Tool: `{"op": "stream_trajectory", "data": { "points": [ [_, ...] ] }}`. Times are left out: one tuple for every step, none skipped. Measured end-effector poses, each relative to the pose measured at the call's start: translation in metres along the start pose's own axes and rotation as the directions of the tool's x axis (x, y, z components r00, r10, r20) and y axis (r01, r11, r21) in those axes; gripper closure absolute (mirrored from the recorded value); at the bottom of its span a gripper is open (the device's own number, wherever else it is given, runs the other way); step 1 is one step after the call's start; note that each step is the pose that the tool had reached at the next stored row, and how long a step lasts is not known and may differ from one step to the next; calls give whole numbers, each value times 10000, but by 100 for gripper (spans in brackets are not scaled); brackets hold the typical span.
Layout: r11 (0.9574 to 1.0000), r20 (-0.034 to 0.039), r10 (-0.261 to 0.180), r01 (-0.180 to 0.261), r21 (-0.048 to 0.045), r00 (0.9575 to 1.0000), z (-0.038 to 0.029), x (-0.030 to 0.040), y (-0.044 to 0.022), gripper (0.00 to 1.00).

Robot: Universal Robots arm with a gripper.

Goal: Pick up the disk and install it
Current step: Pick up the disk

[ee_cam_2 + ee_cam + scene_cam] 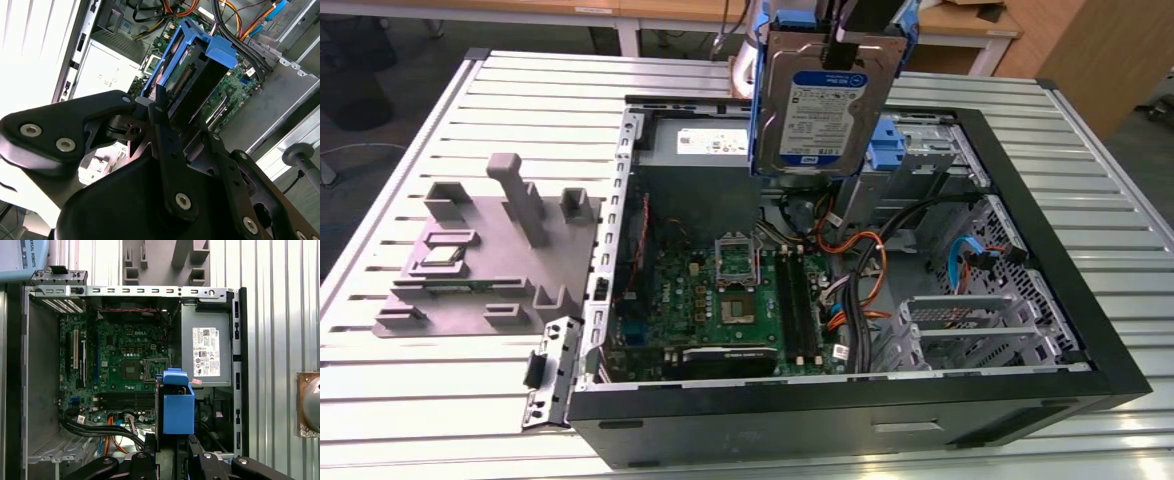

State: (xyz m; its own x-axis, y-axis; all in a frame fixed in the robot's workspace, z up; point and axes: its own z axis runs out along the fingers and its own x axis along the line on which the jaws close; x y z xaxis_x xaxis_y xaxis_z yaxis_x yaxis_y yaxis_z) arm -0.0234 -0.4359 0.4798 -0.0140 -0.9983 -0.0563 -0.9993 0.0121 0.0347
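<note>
Holding the disk [817,105] by its upper end, the gripper [847,38] stands clamped on it above the open computer case [854,405]. The case lies on its side on the slatted metal surface [427,400].

We record the disk as upright and clear of the case. Its labelled face is turned toward the exterior view, and blue side rails [757,130] run along its long edges.

In the second wrist view we see the disk [190,80] edge-on between the black fingers [162,115]. They appear to bear on its two flat faces, though the linkage hides the contact itself.

In the first wrist view the disk [177,412] hangs over the region between the motherboard [120,365] and the grey power supply [206,352].

Inside the case we note:
- orange and black cables [861,270];
- a bare blue bracket [894,140] near the far wall;
- a metal drive cage [974,325] toward the exterior view's right.

A grey moulded fixture [480,250] sits on the surface just beside the case, at the exterior view's left.
</note>
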Motion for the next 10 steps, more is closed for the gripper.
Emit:
{"op": "stream_trajectory", "data": {
  "points": [
    [10000,0,0,0,0,10000,0,2,0,65],
    [10000,1,-1,1,0,10000,0,5,0,65],
    [10000,1,-1,1,0,10000,0,8,0,65],
    [10000,0,-1,1,0,10000,-1,11,-1,65],
    [10000,0,-1,1,0,10000,-1,15,-1,65],
    [10000,0,0,0,0,10000,-1,19,-2,65],
    [10000,0,0,0,0,10000,-2,23,-2,65],
    [10000,0,-1,1,0,10000,-2,27,-3,65],
    [10000,1,0,0,0,10000,-2,31,-3,65],
    [10000,1,-1,1,0,10000,-2,35,-4,65]
  ]
}}
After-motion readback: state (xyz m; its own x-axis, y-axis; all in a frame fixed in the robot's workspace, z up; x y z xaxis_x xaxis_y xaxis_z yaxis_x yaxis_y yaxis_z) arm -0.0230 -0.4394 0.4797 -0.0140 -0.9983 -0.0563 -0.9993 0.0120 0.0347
